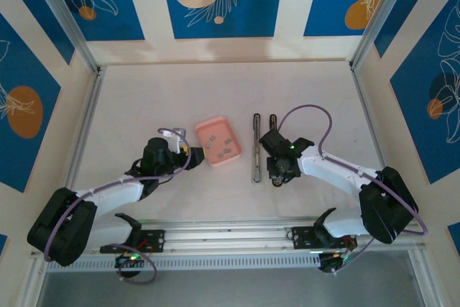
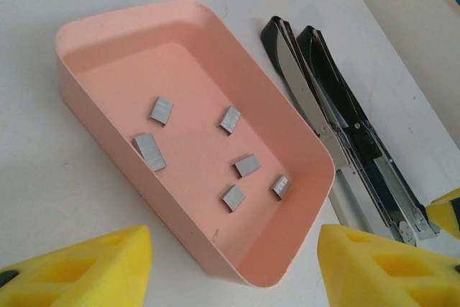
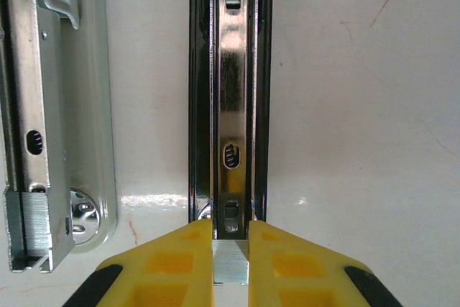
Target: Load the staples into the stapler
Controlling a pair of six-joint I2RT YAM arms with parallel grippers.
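Status, left to right. Left gripper (image 1: 192, 152) sits with fingers apart and nothing held, at 8 o'clock of the pink tray (image 1: 210, 131). Six loose staples (image 2: 246, 165) lie in the tray. Two staplers lie at the tray's 3 o'clock, side by side. Right gripper (image 3: 230, 257) is clamped on one staple strip (image 3: 230, 272), lined up at the near end of the magazine channel (image 3: 230, 106), which runs off toward 12 o'clock. I read this as the insert step. Next I'd seat the strip square in the channel, then let go.
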